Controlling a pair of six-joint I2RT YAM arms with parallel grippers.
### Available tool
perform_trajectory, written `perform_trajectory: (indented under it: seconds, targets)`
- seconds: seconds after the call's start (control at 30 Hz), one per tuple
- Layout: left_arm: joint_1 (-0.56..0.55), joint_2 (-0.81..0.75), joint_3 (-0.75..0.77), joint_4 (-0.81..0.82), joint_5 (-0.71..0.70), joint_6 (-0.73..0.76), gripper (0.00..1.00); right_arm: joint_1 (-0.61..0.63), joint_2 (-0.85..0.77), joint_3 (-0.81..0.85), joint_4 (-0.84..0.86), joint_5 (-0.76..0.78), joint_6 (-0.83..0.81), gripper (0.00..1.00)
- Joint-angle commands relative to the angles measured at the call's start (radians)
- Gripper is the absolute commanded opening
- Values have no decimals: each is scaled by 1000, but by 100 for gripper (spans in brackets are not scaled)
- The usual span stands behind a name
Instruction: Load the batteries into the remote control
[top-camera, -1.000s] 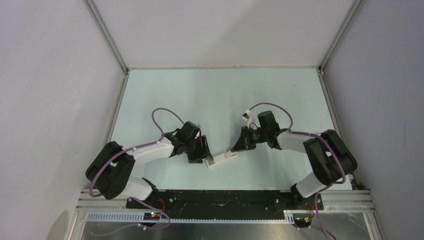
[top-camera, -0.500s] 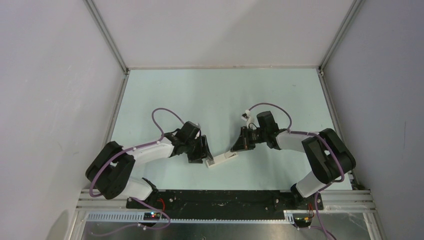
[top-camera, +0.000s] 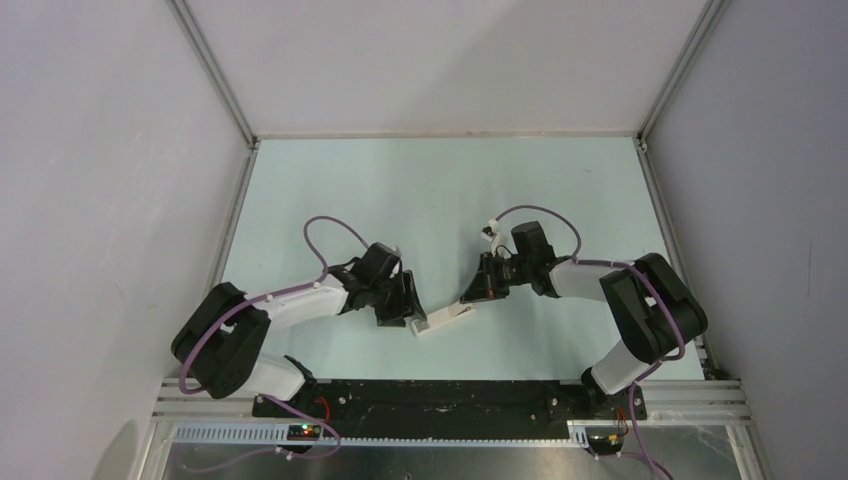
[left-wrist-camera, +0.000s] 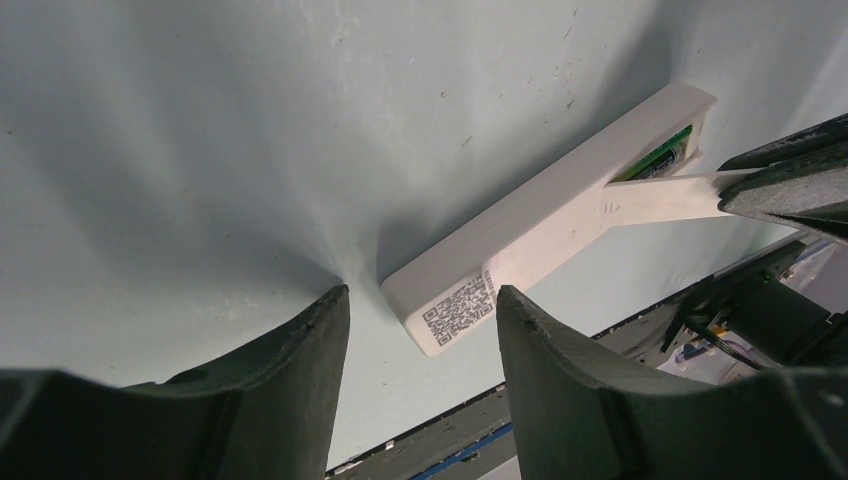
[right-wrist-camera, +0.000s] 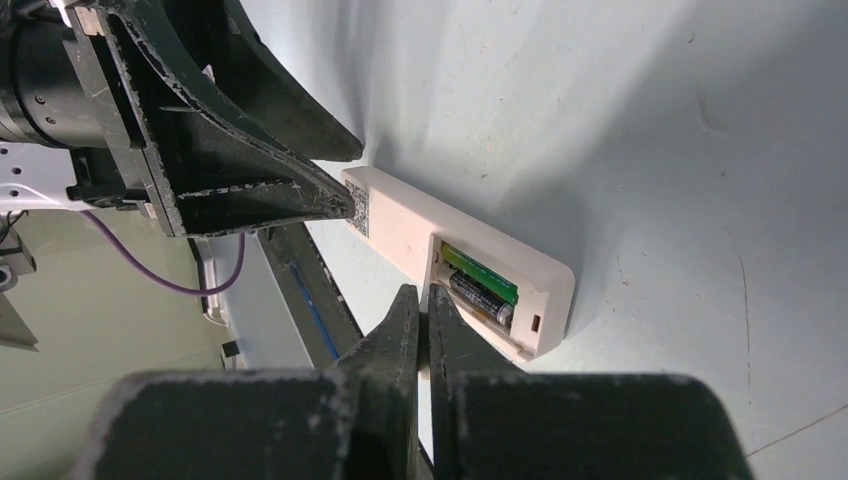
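At the remote control's (left-wrist-camera: 540, 225) labelled end, the left jaws stand apart, one dark finger (left-wrist-camera: 300, 370) on each side of it. One finger sits right against the remote's long edge, while a sliver of pale worktop (left-wrist-camera: 200, 150) shows between the other finger and the remote, so the end is straddled rather than squeezed. The remote is a slim white bar lying flat on the worktop between the two arms, back side up, angled across from one arm toward the other. A small QR-code sticker (left-wrist-camera: 458, 308) sits near the straddled end. At the remote's other end the recessed bay is uncovered and filled: a green battery (right-wrist-camera: 482, 272) and a black battery (right-wrist-camera: 482, 298) lie side by side along the bar's length, each far shorter than the remote. A thin white cover (left-wrist-camera: 660, 197), flat and faintly embossed, juts from the remote's side just beside the bay. The right jaws are pressed together on the cover's outer end, their tips just beside the bay's edge.
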Motion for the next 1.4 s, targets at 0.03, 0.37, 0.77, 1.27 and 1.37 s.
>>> perform_trajectory:
  seconds: [0.03, 0.37, 0.77, 1.27, 1.37]
  targets:
    - [-5, 17, -2, 16, 8, -3, 60, 20, 25, 20, -11, 30, -21, 0]
    - [-6, 26, 1, 15, 10, 0, 60, 56, 4, 89, -146, 141, -70, 4]
    - [-7, 35, 10, 15, 13, 3, 60, 99, -13, 170, -348, 287, -122, 13]
    - [-7, 36, 9, 15, 13, 3, 60, 110, -32, 204, -406, 335, -132, 23]
    - [-6, 36, 8, 15, 12, 3, 60, 110, -32, 213, -418, 347, -136, 26]
